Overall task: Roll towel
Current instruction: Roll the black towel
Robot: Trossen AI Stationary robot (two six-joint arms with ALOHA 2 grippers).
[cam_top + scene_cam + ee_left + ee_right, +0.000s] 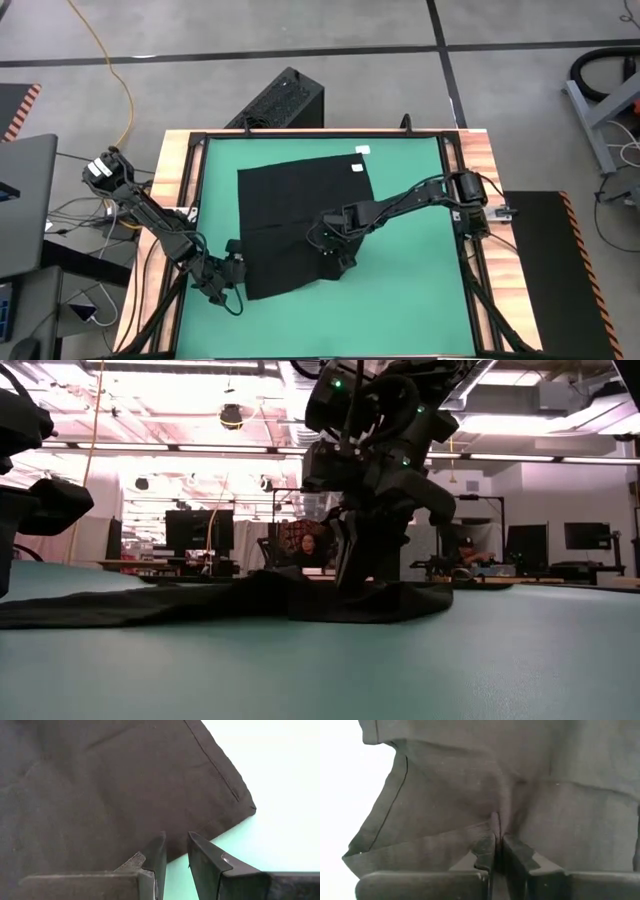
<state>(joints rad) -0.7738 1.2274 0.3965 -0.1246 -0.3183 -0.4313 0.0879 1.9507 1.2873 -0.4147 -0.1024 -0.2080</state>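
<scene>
**Right gripper pinching the towel's near edge, left gripper parked at the other corner**

Dark fingers of the right gripper (496, 845) fill the foreground of the right wrist view, pressed almost together with a raised pleat of black cloth caught between them. That cloth is the towel (300, 215), a soft, matte, plain-woven sheet with a stitched hem, spread nearly flat on the smooth green table (400, 310). A small white tag (356, 167) sits at its far corner, well away from both grippers.

From the right gripper, most of the towel lies ahead, stretching toward the table's far side; only a short strip of hem lies behind the fingers. Around the pinch the fabric puckers into soft folds, and in the low view it humps up under the gripper while the rest lies thin and flat.

The left gripper (175, 855) hovers just beside the towel's other near corner, its fingers slightly apart and holding nothing; the hem's edge lies just ahead of its tips.

The right arm is clearly the nearer to the work. Rolling would probably mean carrying this pinched edge forward over the cloth, along the near-to-far line, with the roll's long axis running from one gripper to the other.
</scene>
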